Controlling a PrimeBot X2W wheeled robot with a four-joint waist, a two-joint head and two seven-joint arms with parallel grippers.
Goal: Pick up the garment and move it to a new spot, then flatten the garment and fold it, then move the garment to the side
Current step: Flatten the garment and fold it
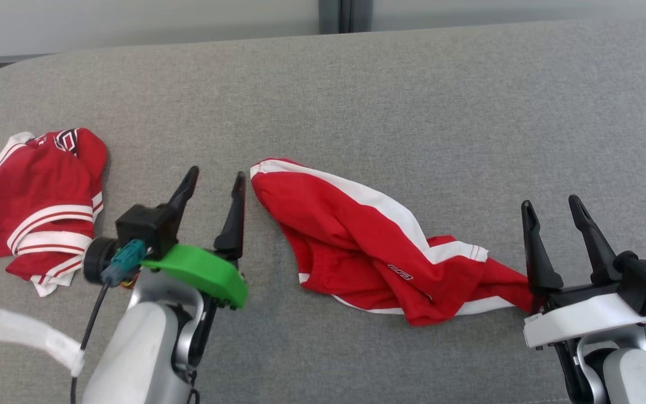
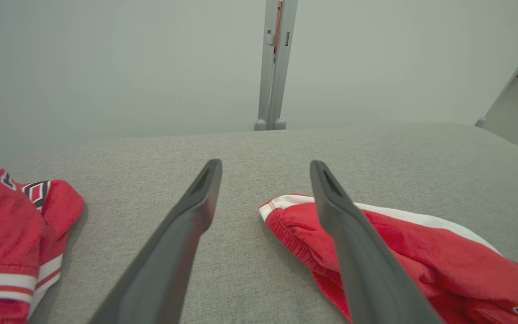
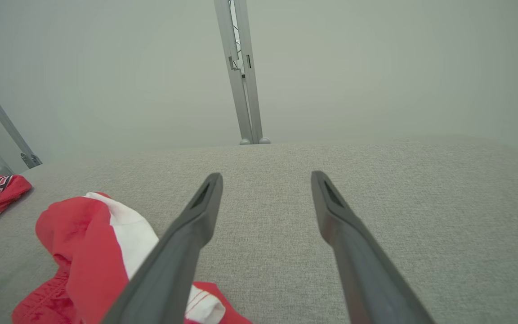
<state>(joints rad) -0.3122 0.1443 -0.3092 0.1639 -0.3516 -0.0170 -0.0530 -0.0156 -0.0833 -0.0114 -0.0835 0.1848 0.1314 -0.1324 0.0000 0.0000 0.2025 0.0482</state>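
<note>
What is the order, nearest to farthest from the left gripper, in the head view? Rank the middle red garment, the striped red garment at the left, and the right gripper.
From the left gripper:
1. The middle red garment: just to its right, white-edged corner close beside one fingertip.
2. The striped red garment: off to its left, clearly apart.
3. The right gripper: far right, beyond the middle garment.

Left gripper (image 1: pixel 215 178): long dark tapered fingers (image 1: pixel 232 213), green plastic collar (image 1: pixel 205 272), teal connector (image 1: pixel 127 258), black cable (image 1: pixel 90 325), pale silver forearm (image 1: pixel 138 348). Right gripper (image 1: pixel 551 206): same fingers, white collar (image 1: pixel 581 317).
</note>
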